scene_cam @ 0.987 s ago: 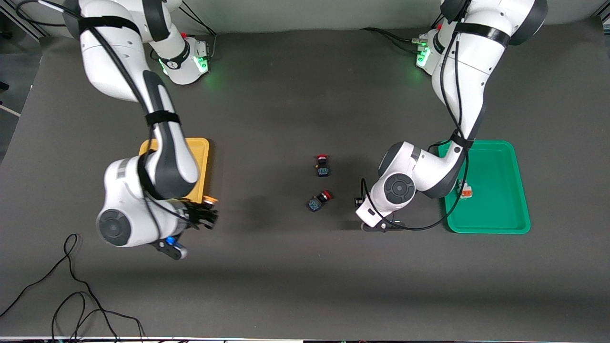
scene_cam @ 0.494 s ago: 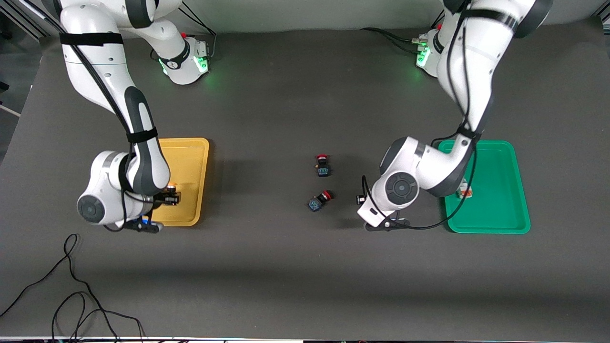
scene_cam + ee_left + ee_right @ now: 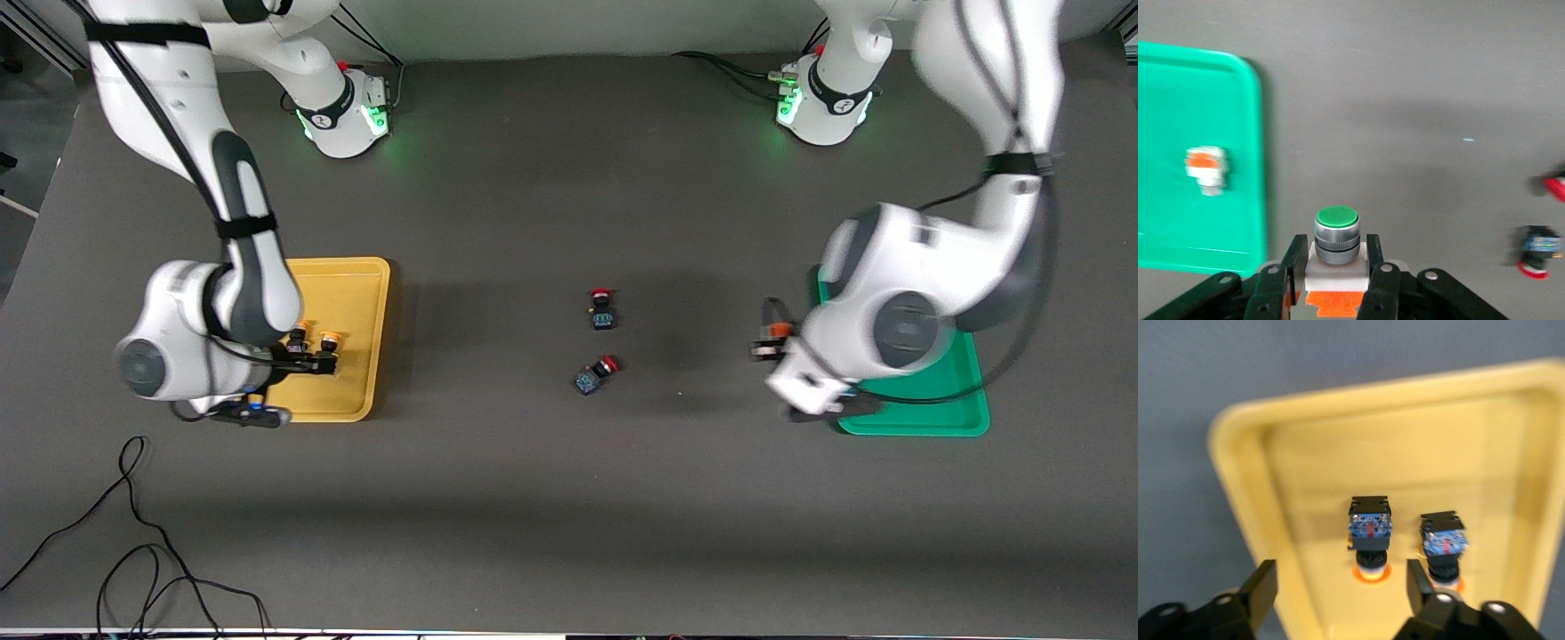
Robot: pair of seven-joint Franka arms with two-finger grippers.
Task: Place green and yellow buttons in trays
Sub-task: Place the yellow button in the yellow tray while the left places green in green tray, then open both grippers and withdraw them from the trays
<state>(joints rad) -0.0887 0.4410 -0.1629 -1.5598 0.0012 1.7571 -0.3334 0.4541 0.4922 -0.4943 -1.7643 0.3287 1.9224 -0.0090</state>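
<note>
The dark surface [image 3: 533,498] carries two trays, the yellow tray [image 3: 360,293] toward my right arm's end and the green tray [image 3: 965,404] toward my left arm's end. My right gripper [image 3: 316,363] hangs low over the yellow tray with its jaws spread wide and nothing between them; in the right wrist view the right gripper [image 3: 1338,587] frames the tray floor, its fingers [image 3: 1261,587] standing well clear of what lies there. In that yellow tray [image 3: 1498,440] two yellow buttons lie side by side, close but apart: one yellow button [image 3: 1369,533] and a second yellow button [image 3: 1443,547], each with a black-blue body and an orange-yellow cap; from the front they show as two small caps [image 3: 330,339] just above my jaws. My left gripper [image 3: 766,340] is up over bare surface just beside the green tray's edge, jaws clamped on a green button [image 3: 1336,237], a white body with an orange base and a green cap on a dark collar, held upright. A second white button [image 3: 1205,167] with an orange middle lies inside the green tray [image 3: 1238,87], apart from the rim. Out in the middle of the surface, well apart from both trays, lie two red buttons, one red button [image 3: 602,308] farther from the front camera and the other red button [image 3: 593,374] nearer, tilted on its side.
</note>
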